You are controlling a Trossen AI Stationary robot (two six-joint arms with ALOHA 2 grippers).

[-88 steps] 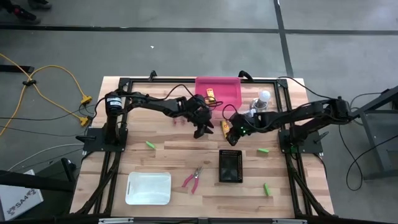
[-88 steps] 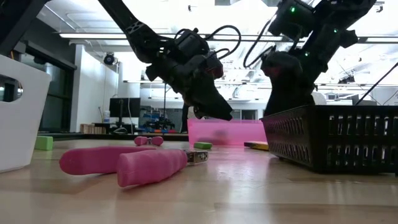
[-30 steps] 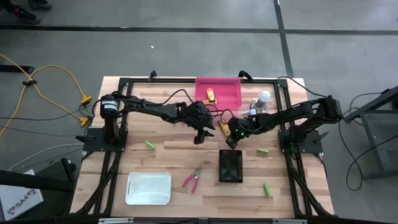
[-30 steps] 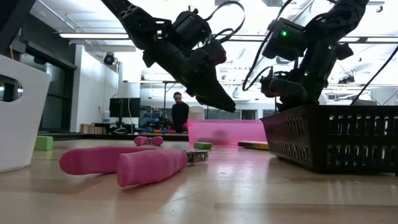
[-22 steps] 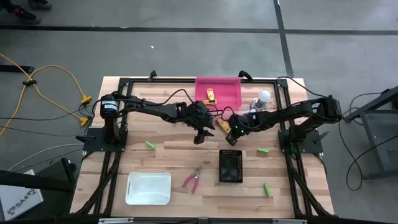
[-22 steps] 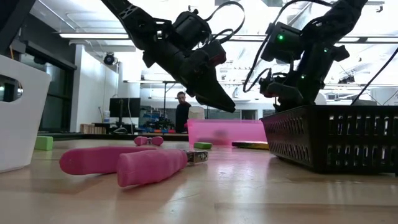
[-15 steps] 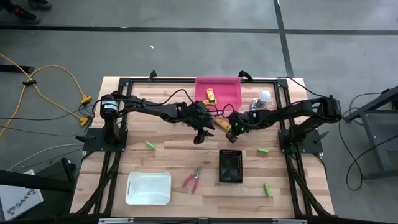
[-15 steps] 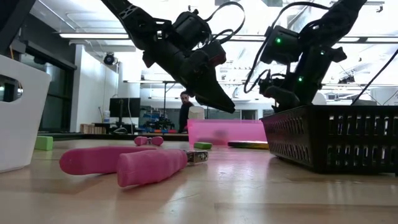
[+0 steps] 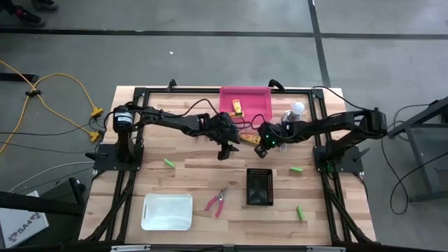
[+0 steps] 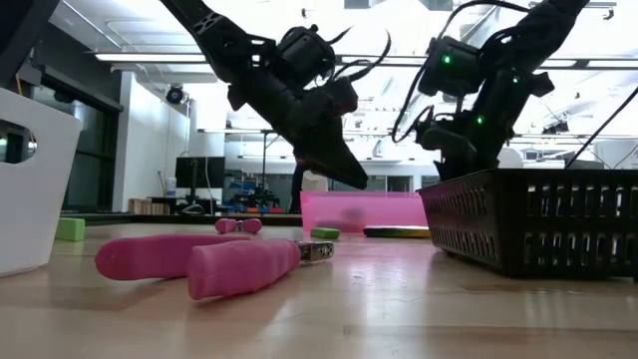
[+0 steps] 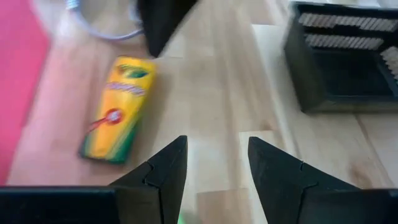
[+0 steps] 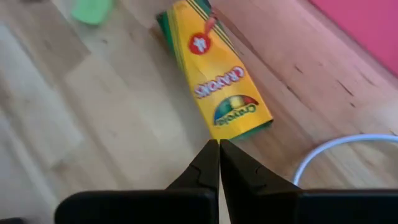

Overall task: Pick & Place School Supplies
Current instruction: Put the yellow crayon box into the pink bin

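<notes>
Crayon box (image 12: 214, 79) flat on the wooden table (image 9: 182, 178), just beside the pink bin (image 9: 246, 101). Lies straight ahead of the clenched, empty right gripper (image 12: 219, 163), nearly touching; long axis slightly oblique to the fingers. Left gripper (image 11: 212, 169) parted, empty, near but to one side. Right arm nearer.

Just ahead of the matt black plastic-looking fingers (image 12: 219, 163) of the right gripper (image 12: 219, 149) lies a yellow cardboard crayon box (image 12: 214, 78) with a faintly glossy printed face. It rests on the pale planked wooden table (image 12: 112, 143), smooth with visible grain. Beside the left gripper (image 11: 212, 163) stands a black mesh basket (image 11: 342, 59), matt. Beyond lies a smooth pink plastic tray (image 12: 367, 31).
</notes>
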